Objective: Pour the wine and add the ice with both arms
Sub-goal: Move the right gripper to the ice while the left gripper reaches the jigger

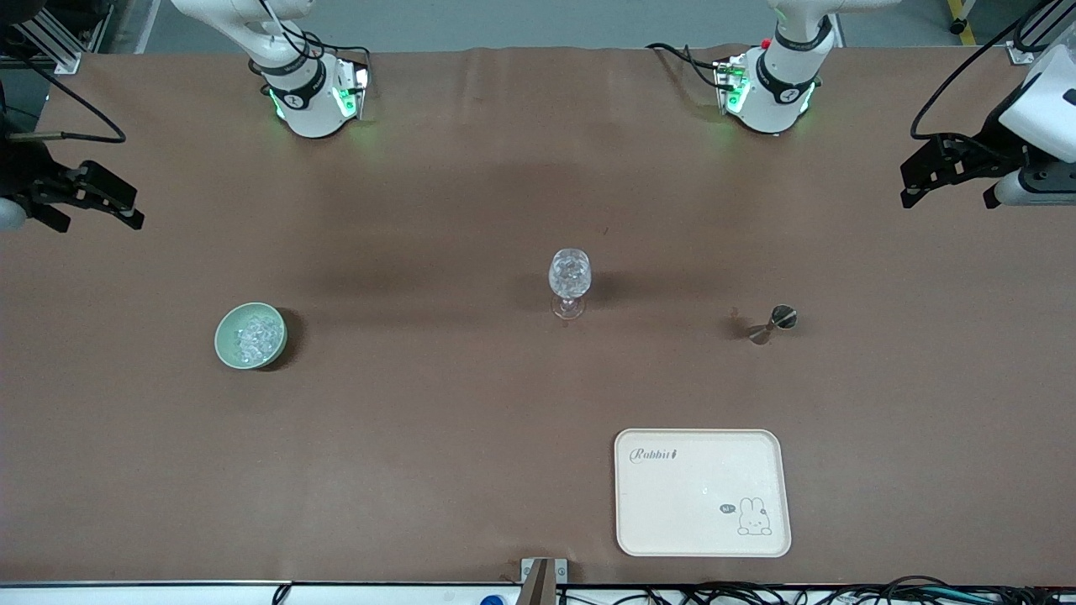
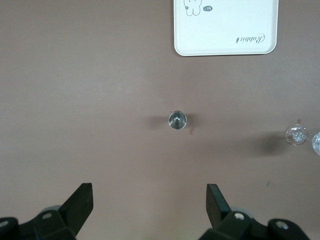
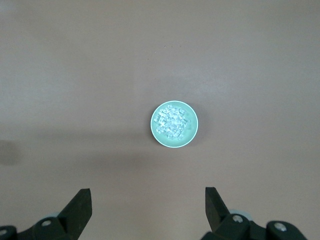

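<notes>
Brown surface [image 1: 420,437], front view: stemmed glass [image 1: 569,281] mid-surface, probably central so both arms reach it; green bowl [image 1: 250,335] of ice [image 1: 256,336] toward the right arm's end, steel jigger [image 1: 773,323] and cream tray [image 1: 703,492] toward the left's. Left wrist view: left claw [image 2: 149,202] open, empty, over the jigger [image 2: 177,120]. Right wrist view: right claw [image 3: 148,202] open, over the bowl [image 3: 174,124].
</notes>
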Tool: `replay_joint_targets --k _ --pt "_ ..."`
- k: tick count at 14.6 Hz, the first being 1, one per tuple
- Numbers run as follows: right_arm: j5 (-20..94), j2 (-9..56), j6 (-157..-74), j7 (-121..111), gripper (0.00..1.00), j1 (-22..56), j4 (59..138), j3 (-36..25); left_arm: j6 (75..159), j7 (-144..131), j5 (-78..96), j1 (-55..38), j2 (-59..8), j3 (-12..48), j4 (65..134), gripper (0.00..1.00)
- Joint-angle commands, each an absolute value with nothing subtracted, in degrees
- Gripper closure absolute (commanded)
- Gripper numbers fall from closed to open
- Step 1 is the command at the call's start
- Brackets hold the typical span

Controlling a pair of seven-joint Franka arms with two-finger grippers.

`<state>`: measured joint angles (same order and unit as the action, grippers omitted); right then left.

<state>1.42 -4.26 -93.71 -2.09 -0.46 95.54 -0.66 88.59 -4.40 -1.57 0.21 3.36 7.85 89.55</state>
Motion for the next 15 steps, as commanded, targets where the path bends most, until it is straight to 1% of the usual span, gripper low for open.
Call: replay_joint_targets --k 1,3,4,6,10,12,15 --pt "0.97 -3.52 -93.08 -2.02 0.0 0.0 94.4 -0.79 87.28 -3.78 -2.64 0.44 2.72 8.26 87.89 0.0" --pt "0.97 -3.52 -93.08 -2.02 0.0 0.0 94.48 -0.79 87.36 -3.78 -2.81 0.18 2.38 8.26 87.8 0.0" --pt "0.97 -3.52 -93.08 -2.02 0.0 0.0 94.48 -0.79 87.36 -3.52 -3.33 0.18 0.63 8.26 87.02 0.0" --pt "0.97 -3.52 -93.08 -2.02 0.0 -0.09 94.57 -0.79 87.36 -3.43 -4.65 0.61 -3.41 8.26 83.25 0.0" --pt "0.97 -3.52 -92.99 -2.64 0.0 -0.44 94.83 -0.79 87.45 -5.79 -4.74 1.32 -7.55 7.56 82.88 0.0" --pt "0.97 -3.34 -93.16 -2.64 0.0 -0.61 95.1 -0.79 87.54 -14.81 -4.92 1.49 -10.62 6.68 82.79 0.0" --pt "0.97 -2.12 -94.13 -2.64 0.0 -0.79 96.41 -1.05 87.8 -21.17 -4.92 1.93 -15.28 6.59 82.79 0.0"
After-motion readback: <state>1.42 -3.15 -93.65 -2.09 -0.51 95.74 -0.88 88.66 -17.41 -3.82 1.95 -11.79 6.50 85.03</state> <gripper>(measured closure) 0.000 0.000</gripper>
